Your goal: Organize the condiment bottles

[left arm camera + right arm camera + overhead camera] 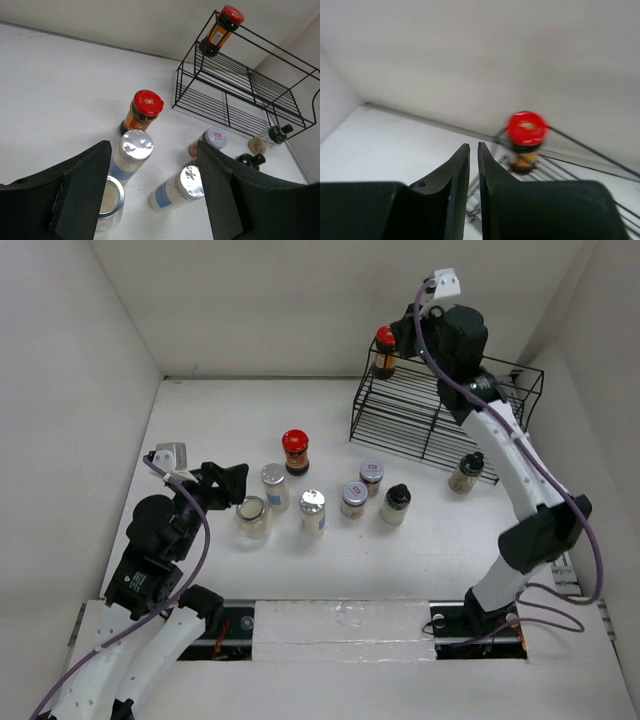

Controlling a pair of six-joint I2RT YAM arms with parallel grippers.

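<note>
one red-lidded jar [385,350] stood on the wire rack [440,425], top tier, apparently shelved. the right claw [474,165] near it was pinched together, empty. the left claw [152,145] gaped above jars [313,510] waiting on the counter [200,430].

Black wire rack [395,418], white table [200,425]

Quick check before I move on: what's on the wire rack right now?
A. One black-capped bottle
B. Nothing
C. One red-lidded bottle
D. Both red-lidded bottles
C: a single red-lidded bottle stands at the left end of the black wire rack, on its upper shelf; the other red-lidded bottle is on the table.
</note>
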